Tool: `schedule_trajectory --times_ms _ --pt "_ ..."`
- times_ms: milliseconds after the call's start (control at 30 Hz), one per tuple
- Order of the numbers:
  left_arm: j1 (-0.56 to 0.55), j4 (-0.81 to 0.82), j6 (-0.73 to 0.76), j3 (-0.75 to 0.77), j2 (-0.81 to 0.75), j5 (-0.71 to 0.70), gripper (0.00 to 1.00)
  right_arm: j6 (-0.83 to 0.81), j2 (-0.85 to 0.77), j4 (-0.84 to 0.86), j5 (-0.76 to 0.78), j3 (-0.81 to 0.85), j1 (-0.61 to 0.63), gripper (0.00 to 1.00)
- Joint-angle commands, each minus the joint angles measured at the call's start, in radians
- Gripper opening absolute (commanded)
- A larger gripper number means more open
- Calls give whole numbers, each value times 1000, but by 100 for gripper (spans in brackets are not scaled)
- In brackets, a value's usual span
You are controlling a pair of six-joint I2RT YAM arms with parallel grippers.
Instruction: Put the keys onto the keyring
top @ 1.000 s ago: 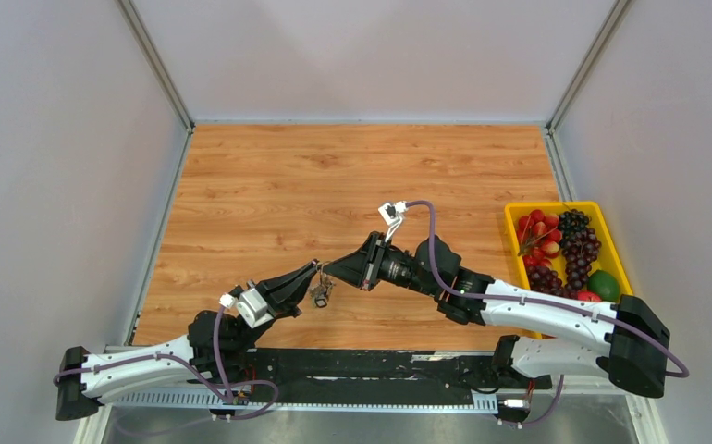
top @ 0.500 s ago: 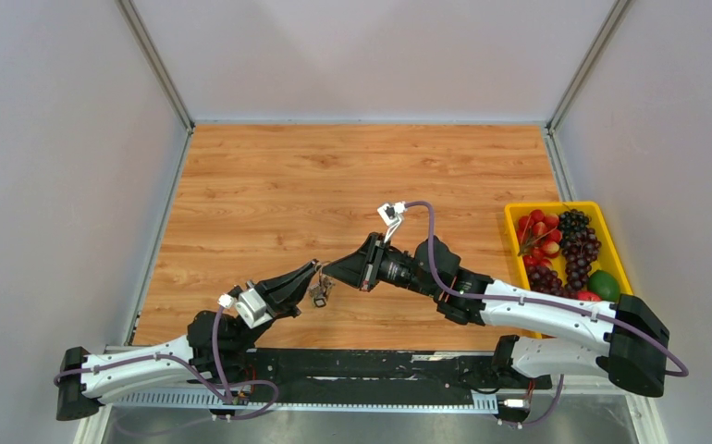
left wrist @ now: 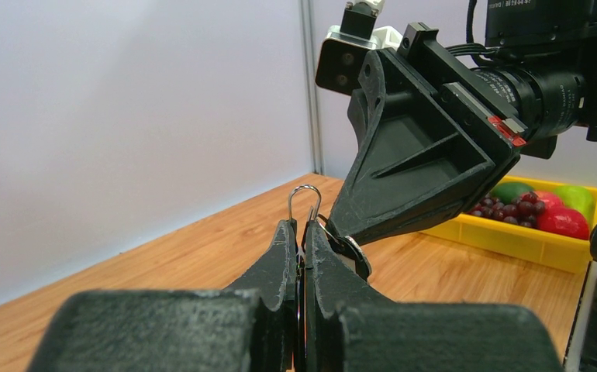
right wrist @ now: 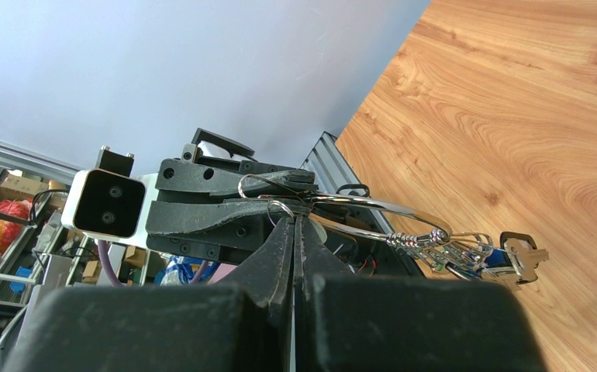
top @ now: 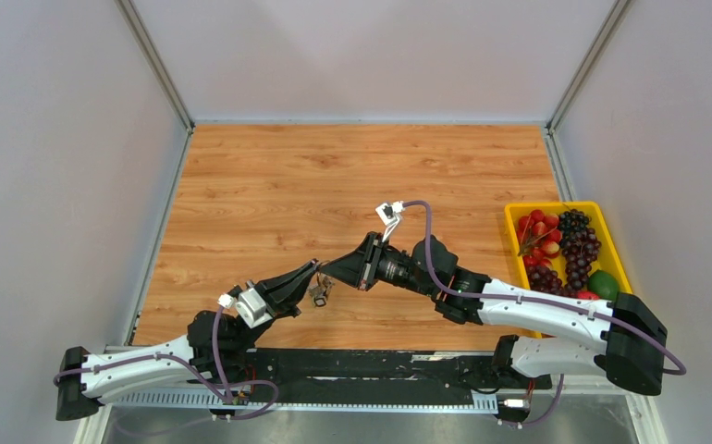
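The keyring (right wrist: 373, 204) is pinched in the closed left gripper (left wrist: 299, 227). The right gripper (right wrist: 294, 225) is closed, with its tips set against the keyring. The keys (right wrist: 516, 254) are hung just below both, above the tabletop (right wrist: 528, 116).

Two black-and-white arms reached in from the bottom corners of the frame. The left gripper (top: 313, 268) and the right gripper (top: 328, 271) met tip to tip just below the centre, both pinched closed above the wooden table (top: 269, 185). A small dark bunch of keys (top: 319, 295) hung directly under that meeting point. At the right edge sat a yellow tray (top: 511, 212) holding dark grapes (top: 576, 242), red fruit (top: 537, 228) and a green fruit (top: 602, 284).
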Motion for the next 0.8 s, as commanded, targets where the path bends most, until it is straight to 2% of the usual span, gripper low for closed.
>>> schedule_trajectory --times_ms 0,433,767 --pt "3 51 9 3 9 26 1 14 -4 79 19 52 6 0" --pt "3 52 16 9 33 16 1 1 -14 83 22 76 10 0" --pt "2 49 20 7 21 -32 0 -1 -82 55 59 11 21 0"
